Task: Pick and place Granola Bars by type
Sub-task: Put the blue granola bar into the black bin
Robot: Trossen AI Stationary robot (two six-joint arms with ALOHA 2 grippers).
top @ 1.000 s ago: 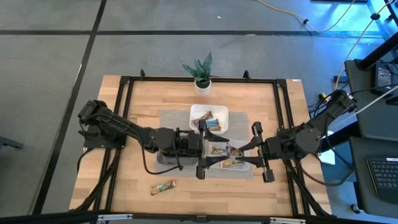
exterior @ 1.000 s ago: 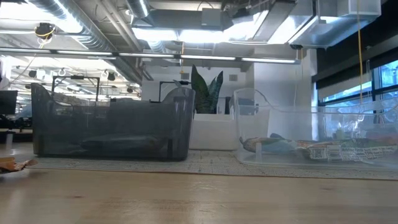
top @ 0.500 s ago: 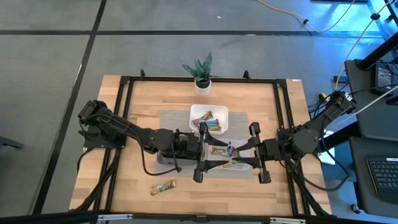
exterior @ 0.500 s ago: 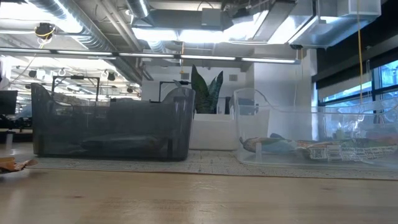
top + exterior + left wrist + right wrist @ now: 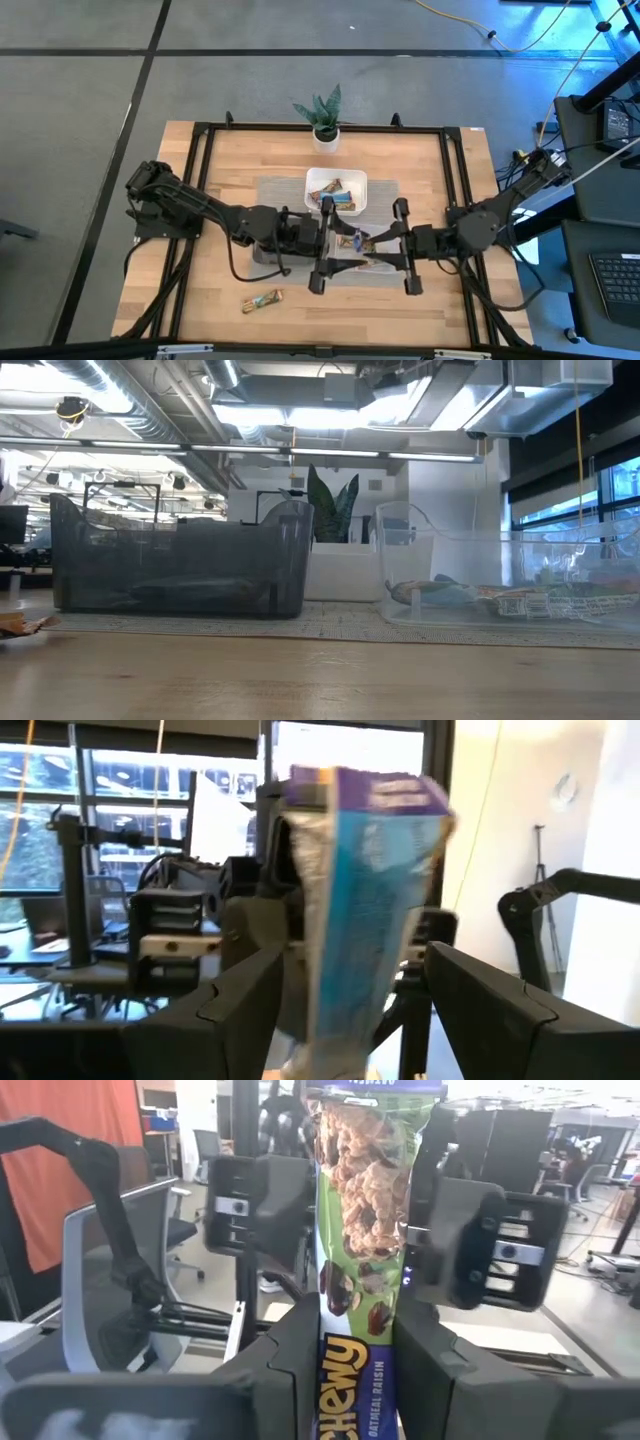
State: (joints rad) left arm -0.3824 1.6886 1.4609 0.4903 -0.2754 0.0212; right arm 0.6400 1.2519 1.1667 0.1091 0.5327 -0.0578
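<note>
Two claws meet nose to nose over the middle of the table (image 5: 220, 180), and there's one granola bar (image 5: 358, 242) between them. The right claw (image 5: 378, 247) has it: its wrist view shows the green-wrapped bar (image 5: 365, 1230) standing upright, with both dark fingers (image 5: 290, 1370) pressed tight against its lower half. Clamped, no question.

Across from it, the left claw (image 5: 345, 247) has its fingers (image 5: 220, 1010) spread wide on either side of the same bar (image 5: 365, 900). Daylight shows on both sides of the wrapper, so the fingers are apart and not touching it. From that side you see the pale blue back of the wrapper and a purple band along its upper edge.

Down below, from the high view, the white tray (image 5: 313, 180) at the back of the grey mat (image 5: 275, 190) carries a couple of bars (image 5: 335, 192). One loose bar (image 5: 262, 300) lies alone on the bare wood near the front edge, well apart from the trays. A potted plant (image 5: 322, 115) sits at the far edge.

At table level, the dark tray (image 5: 180, 570) and the clear tray (image 5: 500, 575) stand side by side on the mat, with wrapped bars (image 5: 520, 600) lying flat in the clear one. Neither claw shows in that view.
</note>
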